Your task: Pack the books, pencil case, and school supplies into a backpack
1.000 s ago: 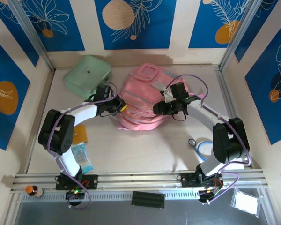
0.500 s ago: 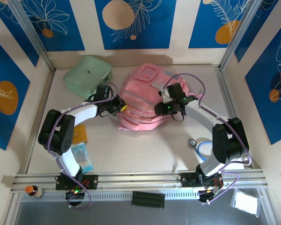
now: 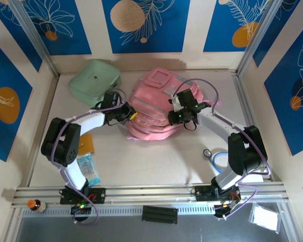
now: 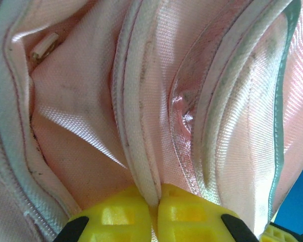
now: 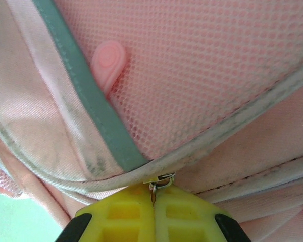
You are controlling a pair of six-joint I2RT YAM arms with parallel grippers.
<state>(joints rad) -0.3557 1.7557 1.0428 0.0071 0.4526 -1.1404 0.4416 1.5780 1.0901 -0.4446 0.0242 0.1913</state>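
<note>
Backpack (image 3: 151,108) lies mid-table (image 3: 161,156) as the right gripper (image 5: 152,201), already shut a second ago, keeps hold of its zip ring (image 5: 162,181) while the left gripper (image 4: 156,197) pinches a seam (image 4: 136,151), readying the unzip.

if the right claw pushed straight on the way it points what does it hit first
Almost certainly the backpack: the right claw is shut on a metal zipper ring at its piped edge, with pink mesh directly ahead.

Quick count: one backpack (image 3: 154,108), one green case (image 3: 93,80) far left, one brown book (image 3: 86,143), one bluish packet (image 3: 88,169) near left, plus one blue-tubed stethoscope (image 3: 219,160) on the right.
</note>
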